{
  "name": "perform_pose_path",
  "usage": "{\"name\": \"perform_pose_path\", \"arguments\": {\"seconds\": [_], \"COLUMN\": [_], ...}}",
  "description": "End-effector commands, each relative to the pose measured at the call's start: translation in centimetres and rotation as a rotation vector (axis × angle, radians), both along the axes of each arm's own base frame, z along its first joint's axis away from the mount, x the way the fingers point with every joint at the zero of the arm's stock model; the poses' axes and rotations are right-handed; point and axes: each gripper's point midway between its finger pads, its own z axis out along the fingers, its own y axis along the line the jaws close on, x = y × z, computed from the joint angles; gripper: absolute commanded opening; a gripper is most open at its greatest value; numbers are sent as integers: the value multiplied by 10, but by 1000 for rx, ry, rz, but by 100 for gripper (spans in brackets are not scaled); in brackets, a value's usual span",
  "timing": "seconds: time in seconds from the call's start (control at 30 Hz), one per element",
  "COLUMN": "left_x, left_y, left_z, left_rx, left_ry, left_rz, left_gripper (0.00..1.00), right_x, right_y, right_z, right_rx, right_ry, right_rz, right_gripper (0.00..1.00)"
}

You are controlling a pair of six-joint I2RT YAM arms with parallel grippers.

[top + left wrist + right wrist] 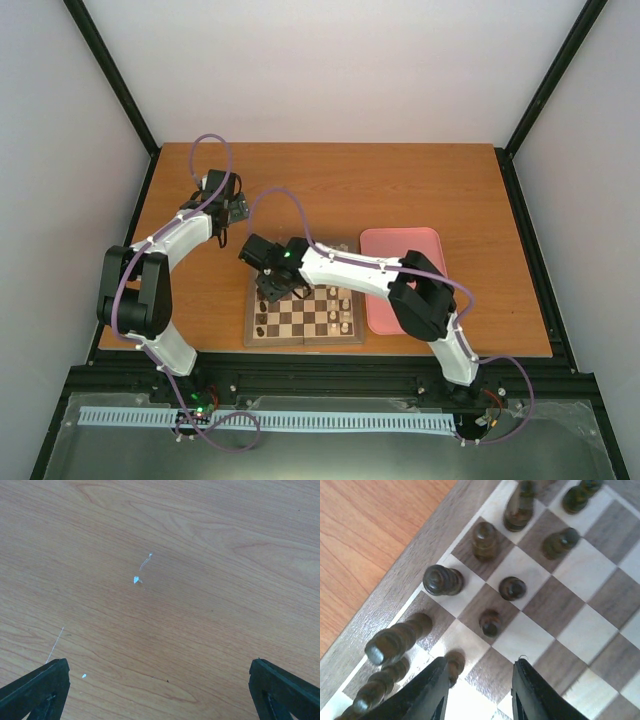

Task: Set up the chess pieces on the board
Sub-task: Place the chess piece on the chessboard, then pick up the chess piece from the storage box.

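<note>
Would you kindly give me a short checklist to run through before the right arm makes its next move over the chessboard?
1. Right gripper open, nothing between its jaws: ok.
2. Nearest dark piece free of that gripper: cannot tell; a finger hides part of it.
3. Other chess pieces nearby upright, each on its own square of the board: ok.
4. Room to lift straight up without brushing pieces: cannot tell; tall ones stand close on one side.
5. Left gripper open, holding nothing, over bare table, off the board: ok.
</note>
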Motion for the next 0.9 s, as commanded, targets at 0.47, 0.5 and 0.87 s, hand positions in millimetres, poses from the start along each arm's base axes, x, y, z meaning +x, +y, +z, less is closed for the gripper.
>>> {"name": "perform_pose_path", "arguments": {"seconds": [0.47, 0.5, 0.87], "left_x": [8, 9, 9], "left_y": [-3, -3, -4], "left_z": [10, 9, 8], "left_rx": [3, 3, 2], "left_ry": [-22, -20, -16], "left_rz": [-9, -10, -12], "left_gripper": [100, 100, 100], "right_x": [28, 30, 24], "right_y": [-140, -160, -347], "right_z": [65, 63, 5], "right_rx": [-4, -10, -91], "right_ry": [-163, -162, -71], "right_rz": [-325, -368, -839], "right_gripper": [46, 46, 46]}}
